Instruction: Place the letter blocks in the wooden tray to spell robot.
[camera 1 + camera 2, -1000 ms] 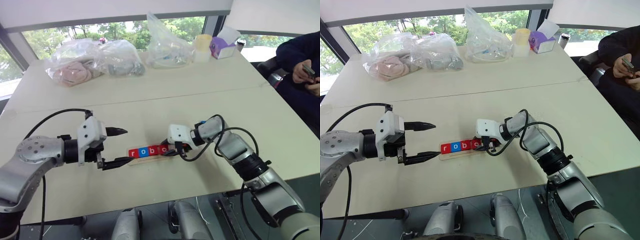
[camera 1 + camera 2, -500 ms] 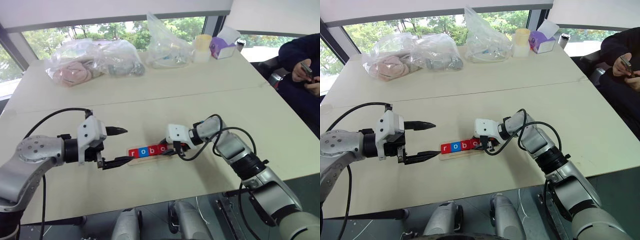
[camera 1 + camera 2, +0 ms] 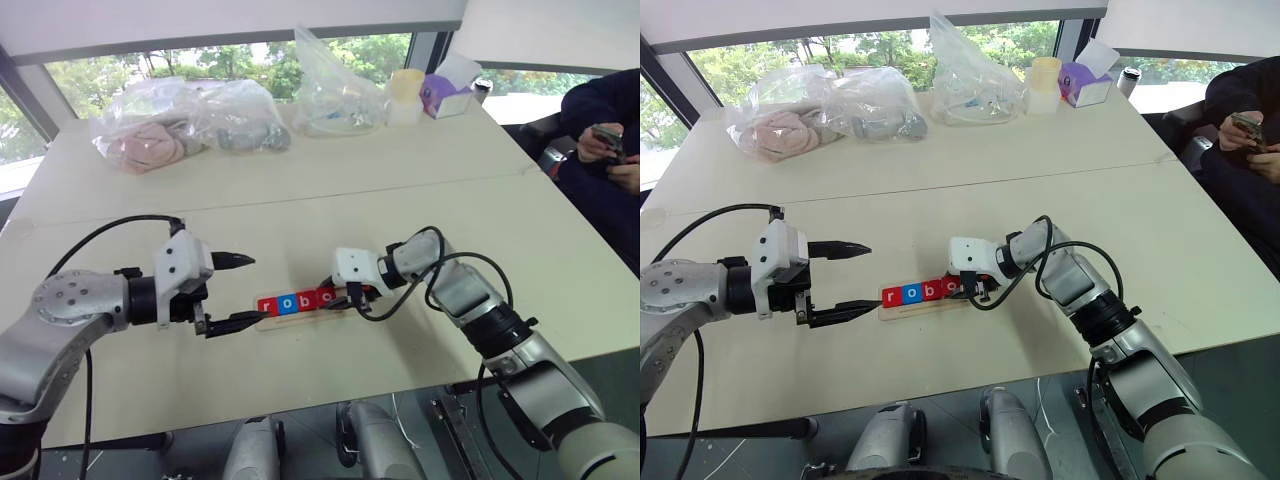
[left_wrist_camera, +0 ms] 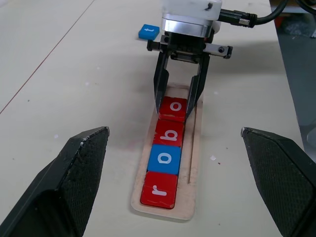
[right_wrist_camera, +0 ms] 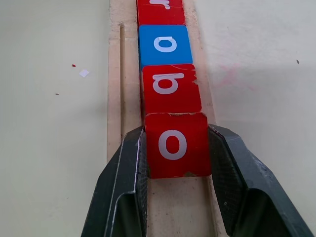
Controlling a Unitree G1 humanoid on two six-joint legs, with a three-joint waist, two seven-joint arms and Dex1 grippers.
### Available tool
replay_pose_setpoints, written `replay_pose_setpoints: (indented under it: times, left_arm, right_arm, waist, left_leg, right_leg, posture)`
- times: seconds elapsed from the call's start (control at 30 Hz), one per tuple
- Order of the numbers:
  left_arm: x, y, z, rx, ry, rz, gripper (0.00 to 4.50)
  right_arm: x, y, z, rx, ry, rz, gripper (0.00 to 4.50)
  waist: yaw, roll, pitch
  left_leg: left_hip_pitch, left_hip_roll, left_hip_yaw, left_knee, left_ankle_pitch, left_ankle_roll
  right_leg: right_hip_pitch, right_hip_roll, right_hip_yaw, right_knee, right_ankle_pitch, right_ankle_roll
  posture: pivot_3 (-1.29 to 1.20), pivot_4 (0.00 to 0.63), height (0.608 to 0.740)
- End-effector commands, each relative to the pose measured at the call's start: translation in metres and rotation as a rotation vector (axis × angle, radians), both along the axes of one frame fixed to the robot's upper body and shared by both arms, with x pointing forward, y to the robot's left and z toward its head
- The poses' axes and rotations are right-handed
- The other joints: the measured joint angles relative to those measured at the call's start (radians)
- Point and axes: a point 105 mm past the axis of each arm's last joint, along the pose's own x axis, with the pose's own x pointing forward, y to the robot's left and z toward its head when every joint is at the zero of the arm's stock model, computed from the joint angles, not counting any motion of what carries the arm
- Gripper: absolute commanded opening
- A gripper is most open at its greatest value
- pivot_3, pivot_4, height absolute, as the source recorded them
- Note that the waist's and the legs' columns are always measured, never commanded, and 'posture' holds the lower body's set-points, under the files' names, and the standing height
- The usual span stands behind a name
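1. The left gripper (image 3: 845, 279) is to the left of the wooden tray (image 4: 193, 170). Its two black fingers are spread wide and hold nothing. It sits just off the tray's left end.
2. The wooden tray lies flat on the table (image 3: 300, 190), between the two grippers. Starting at its left end, it has a red r block (image 4: 159, 190), then a blue o block (image 4: 166, 159), then a red b block (image 4: 171, 133). These three look done.
3. The fourth tile, a red o block (image 5: 176, 144), is at the tray's right part, right behind the b. The right gripper (image 4: 178, 102) has its fingers closed on the two sides of this block. I think this block is in its spot but not let go yet.
4. The last spot at the tray's right end looks bare.
5. The blue t block (image 4: 148, 32) lies on the table past the tray's right end, near the right gripper, not in the tray. So I think four letters are in and one is left.
6. The table is pale and smooth, made of two tops with a seam between them. Far behind the tray are clear plastic bags (image 3: 185, 122) with soft things inside, a pale yellow cup (image 3: 404, 92) and a purple box (image 3: 447, 92).
7. Behind those things are big windows with green trees outside. Far to the right of the tray a person in dark sleeves (image 3: 598, 110) sits holding a phone.
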Motion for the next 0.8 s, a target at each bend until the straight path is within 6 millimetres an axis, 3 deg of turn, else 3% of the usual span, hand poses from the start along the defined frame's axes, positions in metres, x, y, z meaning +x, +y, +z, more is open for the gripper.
replay_pose_setpoints:
  times: [0.03,0.47,0.67,0.7,0.8]
  left_arm:
    - [-0.001,-0.004,0.007,-0.007,-0.037,-0.021,4.5]
    - [0.001,-0.006,0.007,-0.007,-0.044,-0.022,4.5]
    - [0.002,-0.007,0.007,-0.01,-0.047,-0.021,4.5]
    - [0.003,-0.007,0.007,-0.01,-0.047,-0.021,4.5]
    - [0.003,-0.007,0.008,-0.011,-0.048,-0.022,4.5]
  right_arm:
    - [0.002,-0.002,0.004,-0.017,-0.014,0.002,1.15]
    - [-0.001,-0.002,0.006,-0.029,0.004,0.015,1.15]
    - [0.001,-0.001,0.016,-0.001,-0.004,0.009,4.1]
    - [0.003,-0.001,0.019,0.006,-0.008,0.005,4.41]
    - [0.008,-0.001,0.029,0.039,-0.023,-0.012,4.41]
  waist:
    - [0.0,0.0,0.0]
    - [0.001,0.0,0.0]
    - [0.001,0.0,0.0]
    - [0.001,0.0,0.0]
    - [0.0,0.0,0.0]
  left_leg:
    - [0.0,0.0,0.0,0.0,0.0,0.0]
    - [0.0,0.0,0.0,0.0,0.0,0.0]
    - [0.0,0.0,0.0,0.0,0.0,0.0]
    - [0.0,0.0,0.0,0.0,0.0,0.0]
    - [0.0,0.0,0.0,0.0,0.0,0.0]
  right_leg:
    - [0.0,0.0,0.0,0.0,0.0,0.0]
    - [0.0,0.0,0.0,0.0,0.0,0.0]
    - [0.0,0.0,0.0,0.0,0.0,0.0]
    - [0.0,0.0,0.0,0.0,0.0,0.0]
    - [0.0,0.0,0.0,0.0,0.0,0.0]
  posture:
    - [0.0,0.15,0.74]
    - [0.0,0.15,0.74]
    - [0.0,0.15,0.74]
    - [0.0,0.15,0.74]
    - [0.0,0.15,0.74]
